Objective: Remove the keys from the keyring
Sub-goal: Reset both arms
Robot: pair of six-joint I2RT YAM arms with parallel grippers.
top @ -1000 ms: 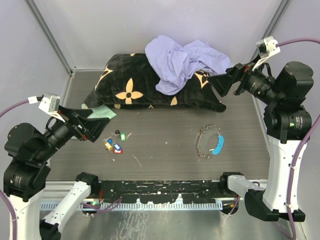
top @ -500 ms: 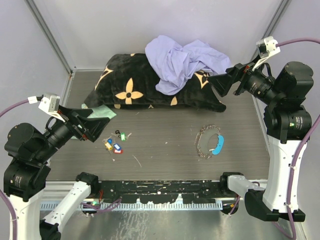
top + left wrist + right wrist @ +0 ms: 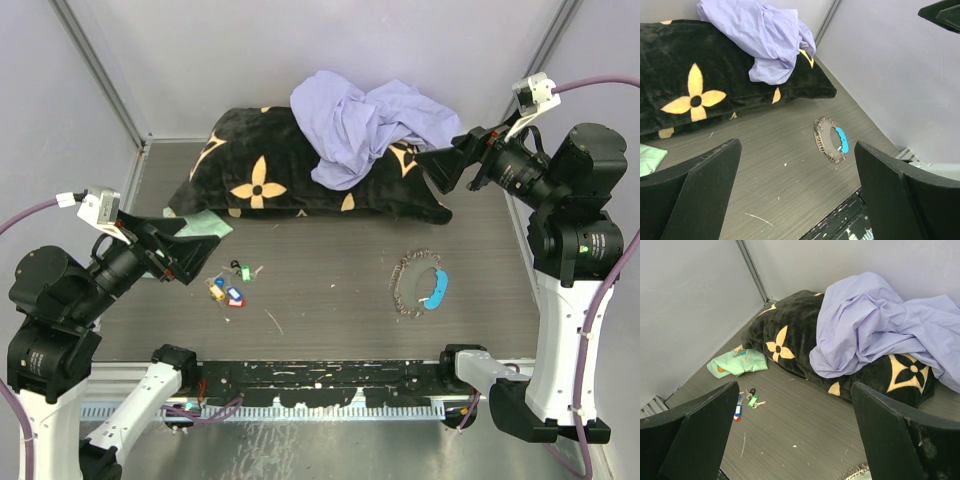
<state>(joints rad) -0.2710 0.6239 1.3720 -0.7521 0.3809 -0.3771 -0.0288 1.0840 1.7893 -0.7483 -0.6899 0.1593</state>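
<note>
Even, diffuse bright light; soft shadows; views sharp, no glare or blur.

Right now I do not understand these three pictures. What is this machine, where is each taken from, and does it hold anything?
A robot with two arms bolted at the near edge of the table. The wide picture comes from a fixed camera above and behind them; the other two from a camera on each wrist, so the black shapes low in them are that gripper's fingers. On the table lie a black pillow with a lilac cloth on it, a mint-green cloth, small tagged keys on the left and, apart on the right, the chain keyring. The left gripper and right gripper are open and hold nothing.
</note>
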